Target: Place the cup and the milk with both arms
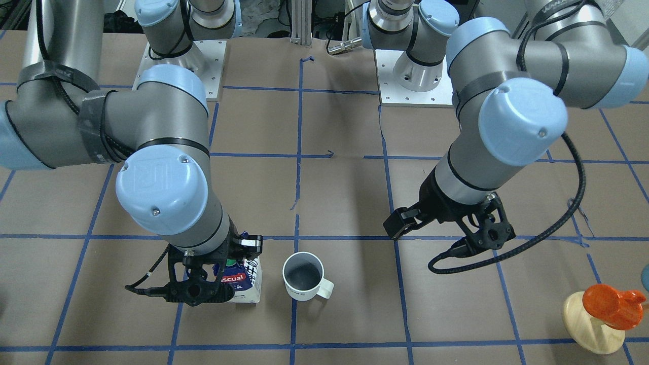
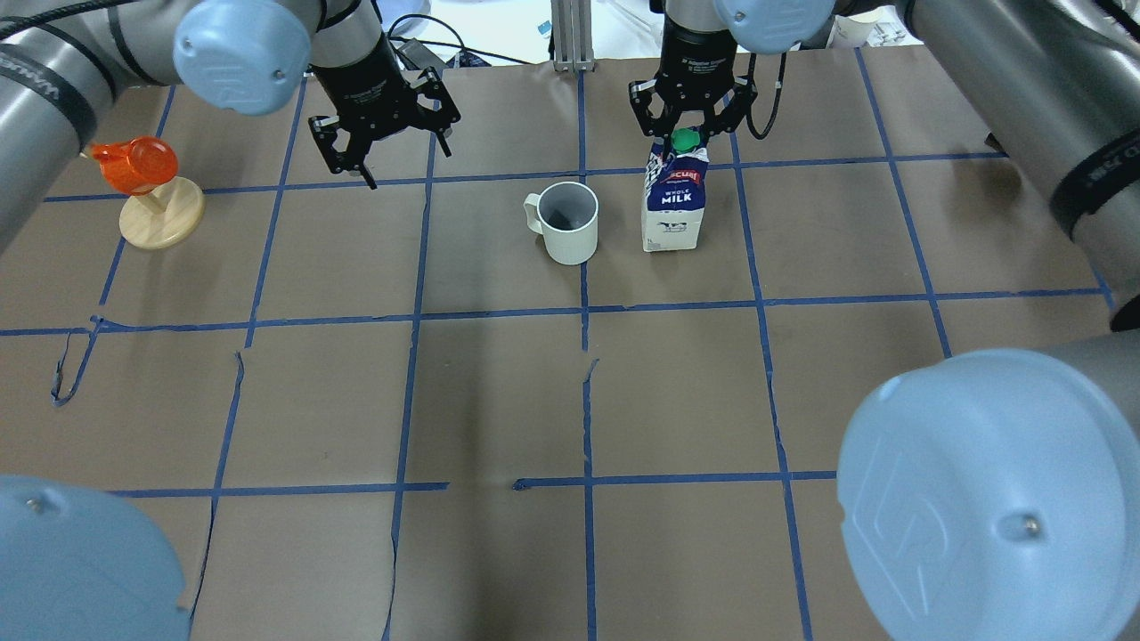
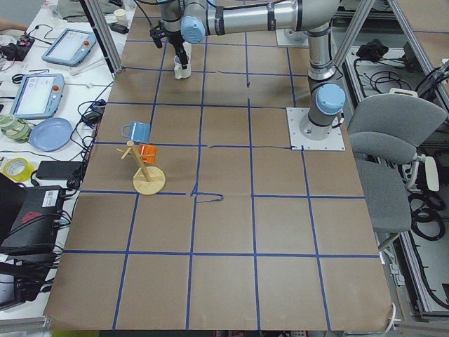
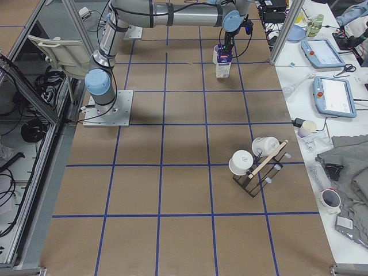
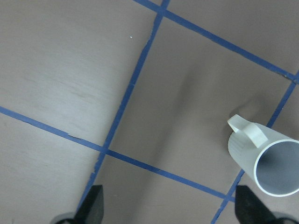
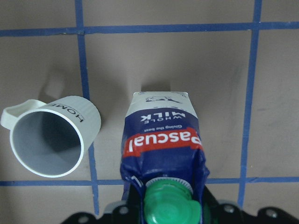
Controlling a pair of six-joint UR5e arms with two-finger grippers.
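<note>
Just right of the cup point(image 2: 567, 223), my right gripper point(image 2: 686, 147) pinching the upright milk point(image 2: 674, 200) at its top, left gripper point(image 2: 405, 165) spread, left of cup.

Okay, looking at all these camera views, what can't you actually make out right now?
1. Part of the milk in the front view: the right arm covers it.
2. Part of the cup's rim in the left wrist view: cut off by the right edge.
3. Cup and milk details in both side views: too small.
</note>
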